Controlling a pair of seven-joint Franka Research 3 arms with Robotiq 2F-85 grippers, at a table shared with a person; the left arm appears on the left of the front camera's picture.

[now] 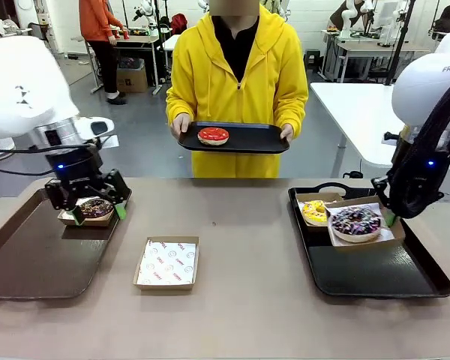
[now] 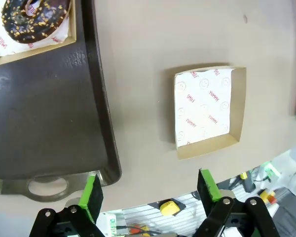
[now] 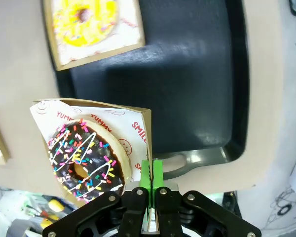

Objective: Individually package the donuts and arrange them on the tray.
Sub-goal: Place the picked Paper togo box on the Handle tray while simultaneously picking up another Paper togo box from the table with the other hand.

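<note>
A red donut [image 1: 213, 136] lies on a black tray [image 1: 255, 139] that the person holds in both hands. On the left brown tray [image 1: 30, 259], a chocolate donut with pale sprinkles [image 1: 96, 208] [image 2: 34, 17] sits in a box. My left gripper [image 1: 99, 212] [image 2: 149, 192] hangs open above it, holding nothing. On the right black tray [image 1: 382, 274] [image 3: 187, 74], a yellow donut [image 1: 315, 211] [image 3: 89, 19] rests in its box. My right gripper [image 1: 388, 217] [image 3: 151, 173] is shut on the wall of the box [image 3: 138, 123] holding a chocolate donut with coloured sprinkles [image 1: 355, 221] [image 3: 84, 160].
An empty paper-lined cardboard box [image 1: 167, 262] [image 2: 207, 111] lies on the tan table [image 1: 240, 315] between the two trays. The left tray's handle [image 2: 47, 186] is near my left fingers. A white table [image 1: 360, 112] stands behind at the right.
</note>
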